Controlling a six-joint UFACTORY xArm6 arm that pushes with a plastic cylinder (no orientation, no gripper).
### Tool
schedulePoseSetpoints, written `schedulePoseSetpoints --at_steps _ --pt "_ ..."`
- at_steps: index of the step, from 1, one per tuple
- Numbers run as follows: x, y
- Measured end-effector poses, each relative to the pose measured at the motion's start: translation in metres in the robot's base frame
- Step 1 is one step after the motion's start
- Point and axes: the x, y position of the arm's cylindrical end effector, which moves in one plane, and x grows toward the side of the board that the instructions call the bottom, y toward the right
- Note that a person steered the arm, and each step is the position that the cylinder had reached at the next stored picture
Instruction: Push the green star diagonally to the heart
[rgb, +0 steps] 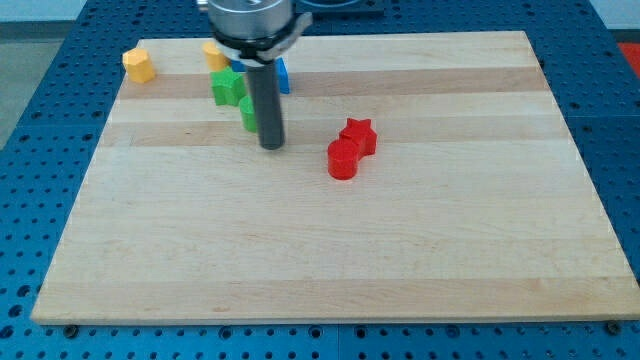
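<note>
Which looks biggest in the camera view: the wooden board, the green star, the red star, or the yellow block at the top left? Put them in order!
1. Wooden board, by far.
2. Green star.
3. Red star and yellow block look about alike, so I won't rank them; the yellow block lies nearer the view's top, which may shrink it.

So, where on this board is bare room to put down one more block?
The whole lower half of the wooden board, below the two red blocks, is bare, and so is the view's right side. The view's top left is crowded: yellow block, green star, a second green block, a second yellow one, a blue one, with my tip beside them.
</note>
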Motion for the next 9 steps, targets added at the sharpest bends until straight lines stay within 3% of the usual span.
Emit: schedulePoseSetpoints --at_steps 2,4,5,7,9 --pt "-0.008 -0.053" --pt "-0.054 -0.030" --pt "-0.042 -0.006" --pt "-0.079 0.020" --pt "-0.075 0.163"
